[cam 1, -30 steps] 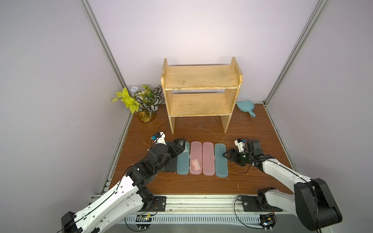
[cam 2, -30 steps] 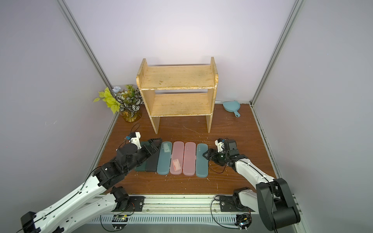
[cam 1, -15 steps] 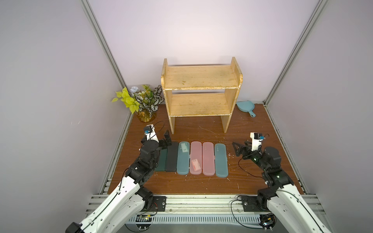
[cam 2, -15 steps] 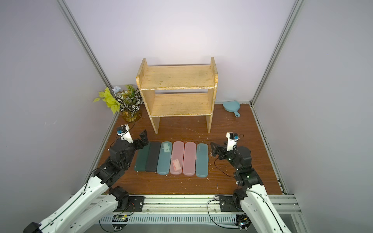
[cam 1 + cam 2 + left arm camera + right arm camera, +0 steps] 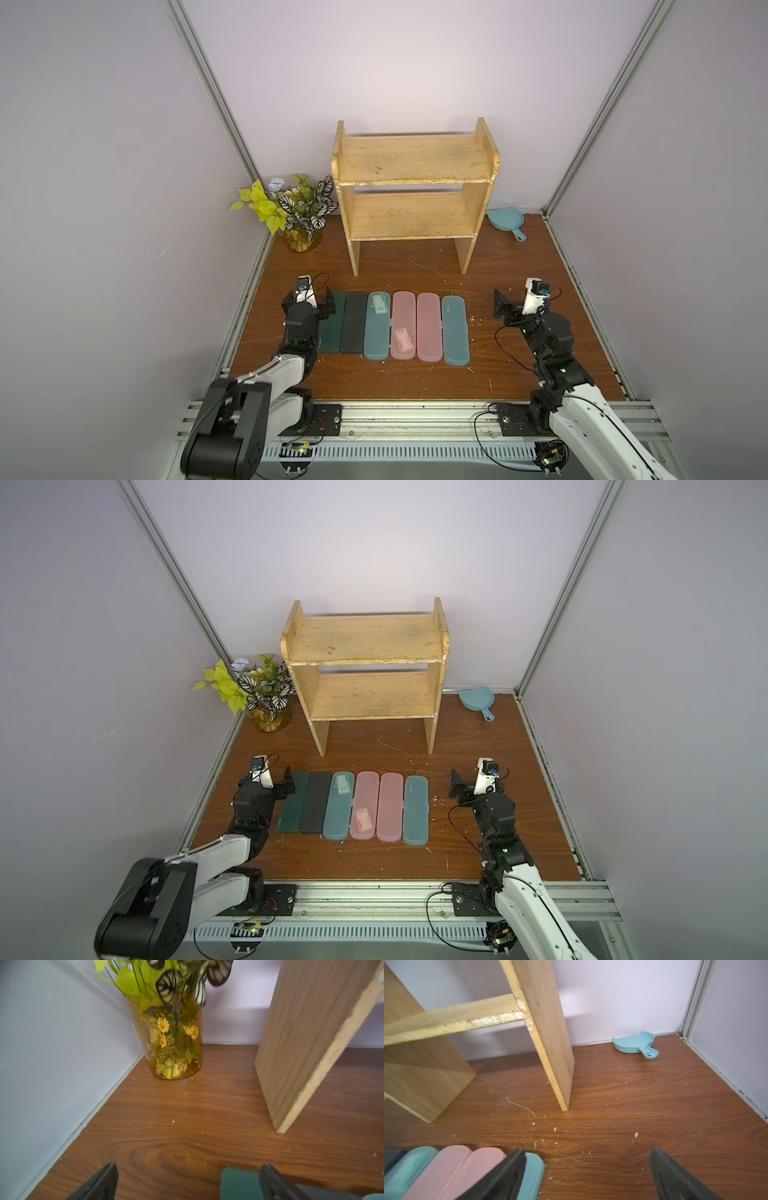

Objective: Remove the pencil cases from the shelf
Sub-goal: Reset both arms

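Observation:
Several pencil cases lie side by side in a row on the brown table: dark green (image 5: pixel 332 328), black (image 5: pixel 353 322), teal (image 5: pixel 377 328), two pink (image 5: pixel 415 324), teal (image 5: pixel 455 330). Behind them stands the wooden shelf (image 5: pixel 411 160), with both tiers bare. At the row's left end my left gripper (image 5: pixel 309 297) is open, and the dark green case's end (image 5: pixel 239 1184) lies just inside one finger. My right gripper (image 5: pixel 524 305) is open to the right of the row, clear of the teal case (image 5: pixel 532 1167). Neither gripper holds anything.
A glass vase of artificial plants (image 5: pixel 297 216) stands in the back left corner. A blue dustpan (image 5: pixel 507 220) lies at the back right by the wall. Grey walls close in three sides, and a metal rail (image 5: pixel 415 415) runs along the front.
Both arms have drawn back from the row and turned toward the shelf. The left gripper has left the dark cases, and the right has swung away from the right teal case.

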You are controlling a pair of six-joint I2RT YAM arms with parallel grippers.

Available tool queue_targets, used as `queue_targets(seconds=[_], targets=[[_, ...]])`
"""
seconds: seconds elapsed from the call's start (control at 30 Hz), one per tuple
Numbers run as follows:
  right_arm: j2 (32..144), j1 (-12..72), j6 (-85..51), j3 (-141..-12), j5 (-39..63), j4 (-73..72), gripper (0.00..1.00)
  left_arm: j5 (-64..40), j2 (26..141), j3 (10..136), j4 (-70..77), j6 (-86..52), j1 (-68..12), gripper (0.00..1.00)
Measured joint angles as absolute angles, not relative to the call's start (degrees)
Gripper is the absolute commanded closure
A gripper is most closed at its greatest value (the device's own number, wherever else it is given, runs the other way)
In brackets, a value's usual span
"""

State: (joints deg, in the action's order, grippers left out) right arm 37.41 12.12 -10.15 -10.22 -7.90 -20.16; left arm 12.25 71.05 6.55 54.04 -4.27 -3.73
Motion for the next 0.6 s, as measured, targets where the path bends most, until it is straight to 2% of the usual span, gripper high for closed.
queue_targets(seconds=[0.27,0.6], targets=[[58.57,4.25,-6.31,-7.75,-7.18,-40.45,0.01,5.63,87.9,9.67,71.53,-1.83,-1.67,0.01],[77.95,-0.1,-3.03,-9.65,-3.86,-59.44,0.0,4.43,88.75,11.03,74.13,-1.45,-1.63,0.01]])
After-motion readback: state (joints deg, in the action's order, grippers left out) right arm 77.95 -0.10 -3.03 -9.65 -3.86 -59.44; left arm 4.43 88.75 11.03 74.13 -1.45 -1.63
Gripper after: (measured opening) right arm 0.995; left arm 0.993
